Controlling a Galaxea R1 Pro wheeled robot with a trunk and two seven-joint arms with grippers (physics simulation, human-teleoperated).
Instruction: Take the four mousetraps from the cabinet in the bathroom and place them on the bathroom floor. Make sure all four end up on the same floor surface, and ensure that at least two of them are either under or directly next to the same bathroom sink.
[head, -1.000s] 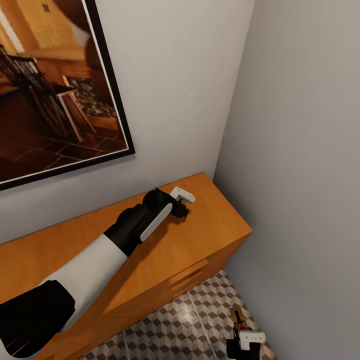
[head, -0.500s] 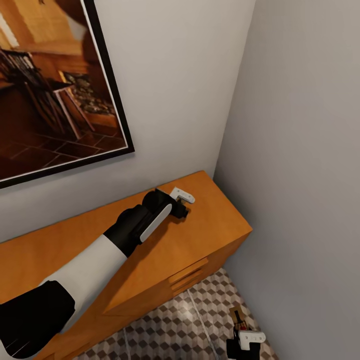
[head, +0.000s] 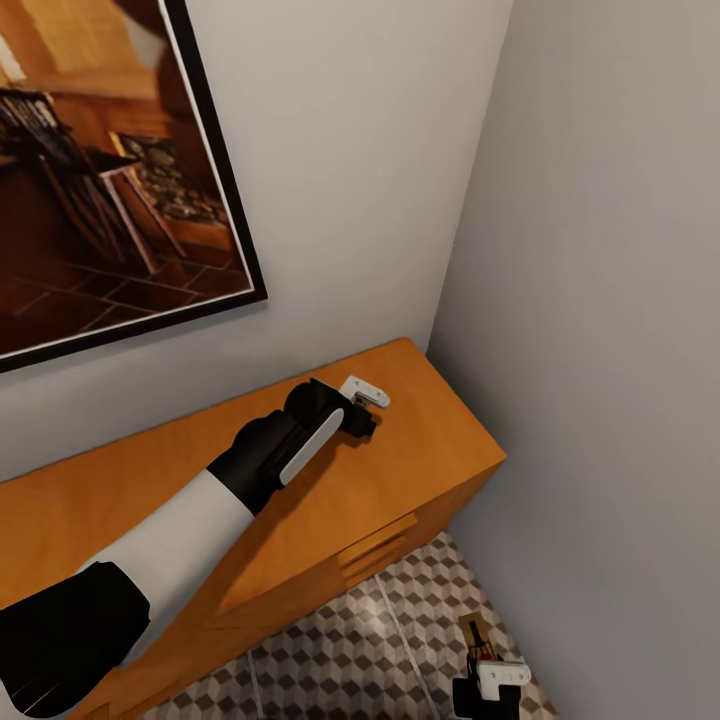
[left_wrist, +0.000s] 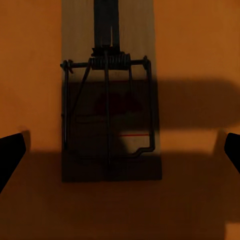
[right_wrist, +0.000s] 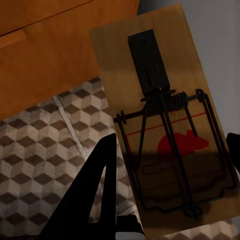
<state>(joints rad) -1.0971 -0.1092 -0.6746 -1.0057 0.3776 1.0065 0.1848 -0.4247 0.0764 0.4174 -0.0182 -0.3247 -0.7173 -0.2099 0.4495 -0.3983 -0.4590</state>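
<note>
My left gripper (head: 368, 395) hovers low over the right end of the orange-brown cabinet (head: 430, 455). In the left wrist view a mousetrap (left_wrist: 111, 100) lies flat on the cabinet top (left_wrist: 200, 50), and the left gripper (left_wrist: 120, 150) stands open with its dark fingertips (left_wrist: 10, 155) wide on either side of it. Low at the right, my right gripper (head: 490, 685) is shut on a second mousetrap (head: 474, 630) above the cube-patterned bathroom floor (head: 390, 630). The right wrist view has that mousetrap (right_wrist: 165, 115), with its red mouse mark, between the fingers (right_wrist: 97, 190).
A large dark-framed picture (head: 100, 180) hangs on the wall behind the cabinet. A grey side wall (head: 600, 300) closes the corner just right of the cabinet's end. Slim drawer handles (head: 380, 555) line the cabinet front above a narrow strip of floor.
The head view has shifted slightly. Both arms keep their places in that view, and the jaws stand as before.
</note>
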